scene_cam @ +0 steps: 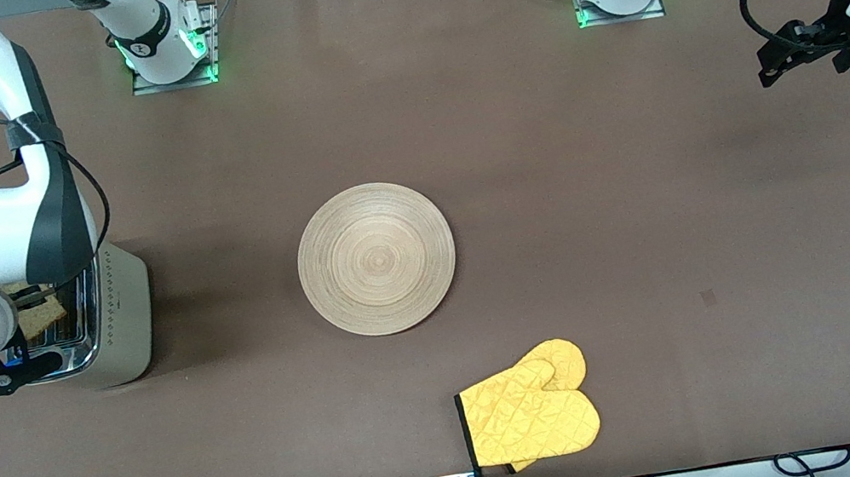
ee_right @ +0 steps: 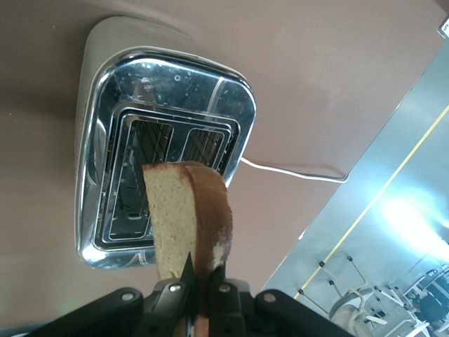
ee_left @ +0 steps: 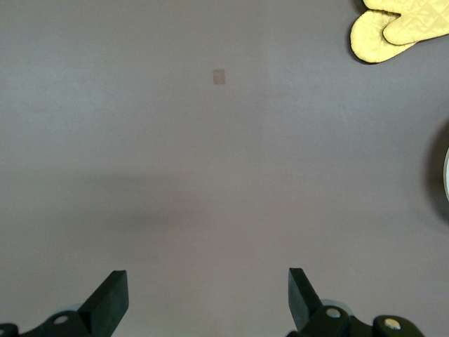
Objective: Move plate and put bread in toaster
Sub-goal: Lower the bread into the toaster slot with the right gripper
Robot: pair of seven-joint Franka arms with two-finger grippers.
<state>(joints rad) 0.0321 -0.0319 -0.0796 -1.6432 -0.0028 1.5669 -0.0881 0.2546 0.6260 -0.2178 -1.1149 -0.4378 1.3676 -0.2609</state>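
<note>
Bread [ee_right: 186,217] hangs over the toaster [ee_right: 165,151], pinched by its upper edge in the right gripper [ee_right: 200,288], whose fingers are clenched on the slice; in the right wrist view the slice stands on edge above the chrome top, just over the two open slots and not yet inside either one. From the front camera the same slice [scene_cam: 39,313] shows as a speckled brown patch over the toaster [scene_cam: 112,321], mostly hidden by the right arm's wrist, and the right gripper [scene_cam: 25,297] itself is largely covered by that wrist. Taking the toaster as the landmark, it stands at the right arm's end of the bench [scene_cam: 649,235], with a white cord [ee_right: 295,172] running from it across the bench surface. The plate [scene_cam: 376,259] lies flat and bare well apart from the toaster, toward the middle of the bench and level with it. A yellow oven mitt [scene_cam: 532,411] lies nearer to the front camera than the toaster and farther from it than the plate is. The left gripper [scene_cam: 808,49] waits over the bench at the left arm's end, as far from the toaster as anything here, its fingers [ee_left: 109,302] released and spread wide over bare brown surface with nothing between them.
</note>
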